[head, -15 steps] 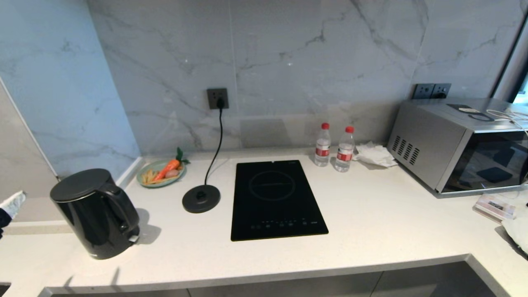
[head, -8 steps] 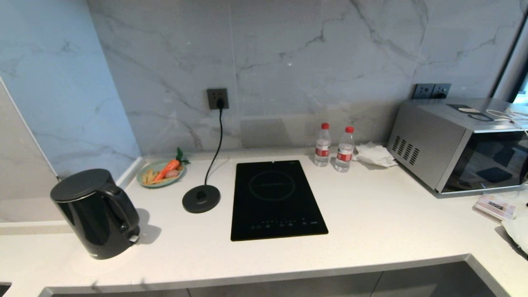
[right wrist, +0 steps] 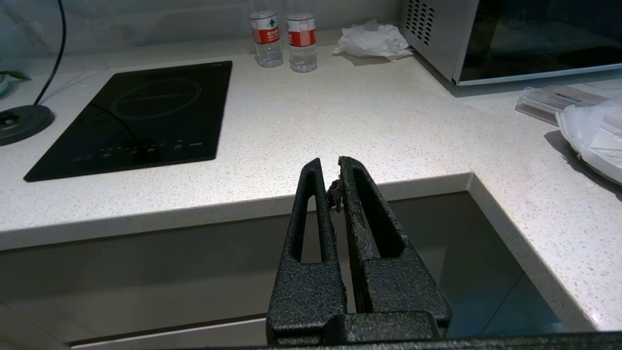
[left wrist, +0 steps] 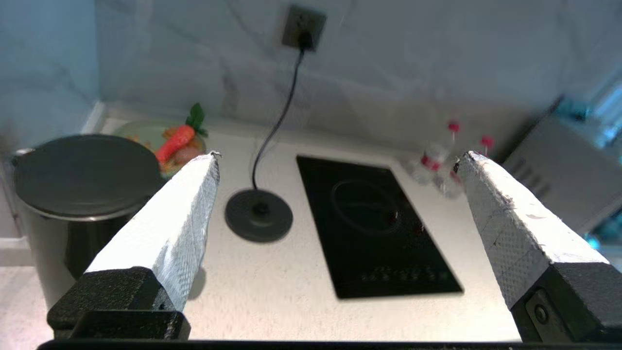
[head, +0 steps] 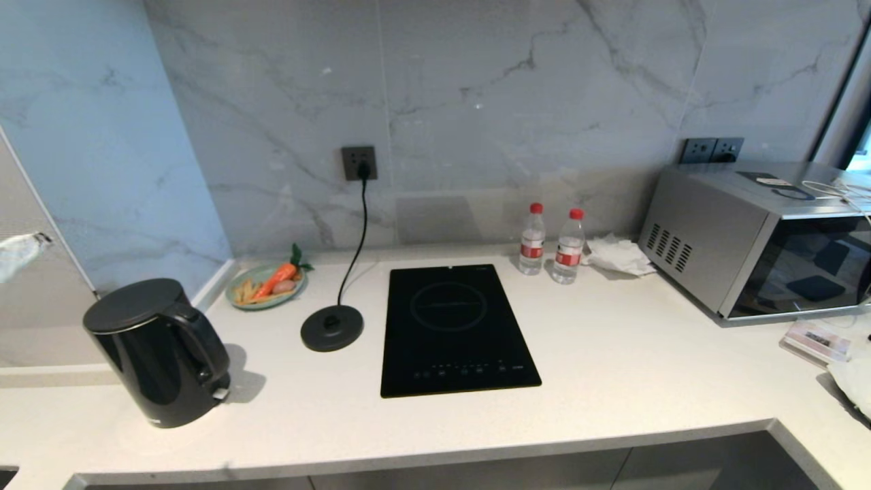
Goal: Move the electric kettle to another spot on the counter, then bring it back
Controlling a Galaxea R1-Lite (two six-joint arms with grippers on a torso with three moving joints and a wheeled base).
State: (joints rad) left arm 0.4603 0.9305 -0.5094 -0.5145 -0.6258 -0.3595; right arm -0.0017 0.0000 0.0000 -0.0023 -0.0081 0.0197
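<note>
The electric kettle (head: 156,350) stands upright on the counter (head: 612,367) at the near left, off its round base disc (head: 332,327), with its handle facing right. In the left wrist view its flat grey lid (left wrist: 82,175) lies beside and below one finger. My left gripper (left wrist: 340,155) hovers above and left of the kettle, open wide with nothing between its fingers. One white fingertip (head: 19,253) shows at the head view's left edge. My right gripper (right wrist: 330,167) is shut and empty, parked low in front of the counter's front edge.
A black hob (head: 452,327) lies mid-counter beside the corded base disc. A plate of carrots (head: 267,282) sits in the back left corner. Two water bottles (head: 551,241), crumpled tissue (head: 616,255) and a microwave (head: 748,238) are at the right. Walls close the left and back.
The left fingertip was low at the left edge a second ago, left the head view, and now shows higher up at that edge. The kettle has not moved.
</note>
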